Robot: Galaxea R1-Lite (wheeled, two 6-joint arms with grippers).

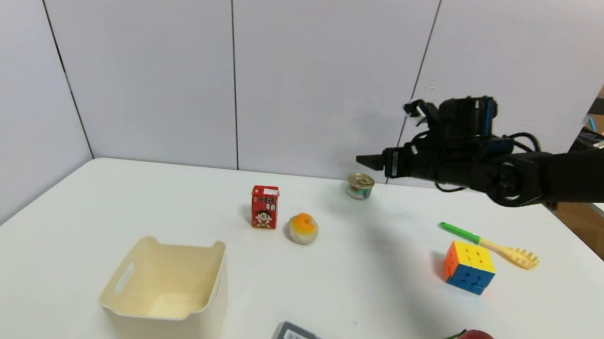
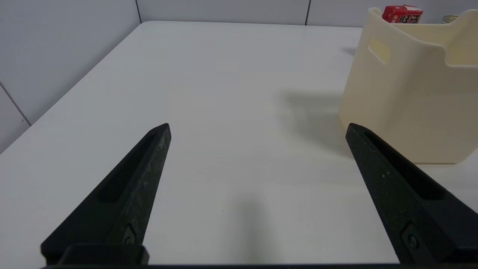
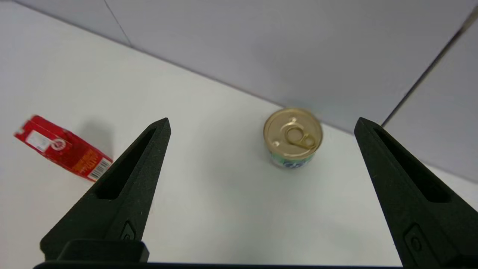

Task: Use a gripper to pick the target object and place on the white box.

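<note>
We find the right arm (image 1: 567,178) extended from the right side, held level above the table. Its wrist is straight, and the right gripper (image 3: 261,130) hangs in the air with fingers (image 3: 127,186) spread wide. The left gripper (image 2: 257,134) hangs above the table, fingers likewise spread wide, holding nothing.

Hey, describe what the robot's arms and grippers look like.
The right arm is matte black with round joints, loose black cables and a blue-edged module on the wrist. Both the right gripper and the left gripper have two long, tapering black fingers with slotted recesses and small screws.
</note>
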